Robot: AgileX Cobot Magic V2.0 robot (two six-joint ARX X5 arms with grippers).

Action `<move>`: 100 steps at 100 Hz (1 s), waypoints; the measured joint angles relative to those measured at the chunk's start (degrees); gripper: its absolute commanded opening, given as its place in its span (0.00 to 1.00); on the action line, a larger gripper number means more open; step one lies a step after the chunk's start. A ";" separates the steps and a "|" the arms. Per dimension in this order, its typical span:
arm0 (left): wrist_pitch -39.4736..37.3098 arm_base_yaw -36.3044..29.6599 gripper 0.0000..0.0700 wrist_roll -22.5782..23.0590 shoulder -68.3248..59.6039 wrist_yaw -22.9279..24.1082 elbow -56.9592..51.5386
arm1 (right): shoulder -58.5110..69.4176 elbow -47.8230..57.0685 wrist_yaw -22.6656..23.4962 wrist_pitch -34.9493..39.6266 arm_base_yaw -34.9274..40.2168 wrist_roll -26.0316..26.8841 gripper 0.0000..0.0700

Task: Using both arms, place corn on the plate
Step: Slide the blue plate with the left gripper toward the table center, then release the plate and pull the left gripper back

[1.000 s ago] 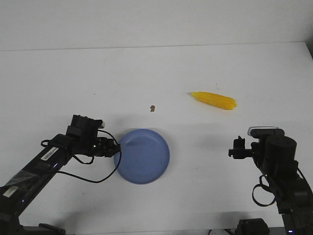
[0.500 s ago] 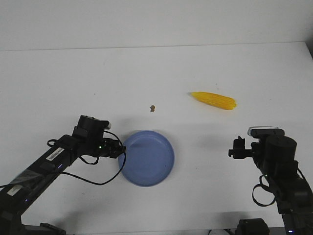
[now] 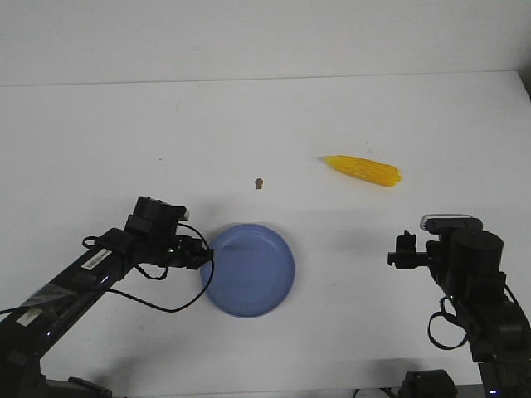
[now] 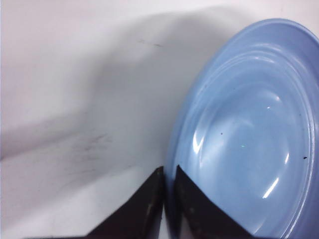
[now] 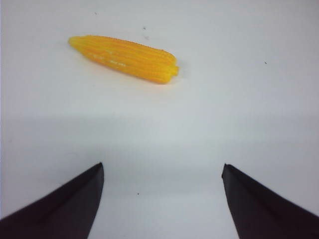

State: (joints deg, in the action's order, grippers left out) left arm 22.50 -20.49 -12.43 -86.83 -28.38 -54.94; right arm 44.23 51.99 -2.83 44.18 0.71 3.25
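The blue plate [image 3: 250, 269] lies on the white table near the front middle. My left gripper [image 3: 202, 254] is shut on the plate's left rim; in the left wrist view its jaws [image 4: 168, 171] pinch the rim of the plate [image 4: 249, 134], one finger outside and one inside. The yellow corn [image 3: 363, 170] lies on the table at the right, further back, its pointed tip to the left. My right gripper [image 3: 404, 249] hovers open in front of the corn [image 5: 124, 58], well short of it, with nothing between its fingers.
A tiny brown speck [image 3: 260, 182] lies on the table behind the plate. A black cable [image 3: 162, 303] loops from the left arm in front of the plate's left side. The table's far edge runs across the back.
My left gripper has dragged the plate to the right, most of the way in the first half second. The right arm and the corn have not moved.
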 measured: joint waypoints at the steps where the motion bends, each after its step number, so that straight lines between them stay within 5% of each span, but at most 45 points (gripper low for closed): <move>1: 0.00 0.00 0.02 0.00 -0.17 0.00 0.00 | 0.00 0.00 0.00 0.00 0.00 0.00 0.72; 84: 0.00 0.00 0.10 0.94 -2.49 0.44 0.15 | 0.00 0.00 0.00 0.96 0.00 0.00 0.72; 100: 0.04 0.00 0.22 0.94 -2.49 0.57 0.15 | 0.00 0.00 0.00 0.96 0.00 0.00 0.72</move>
State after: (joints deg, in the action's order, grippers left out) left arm 22.55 -20.49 -11.49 -89.32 -27.81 -54.78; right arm 44.23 51.99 -2.83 45.15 0.71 3.25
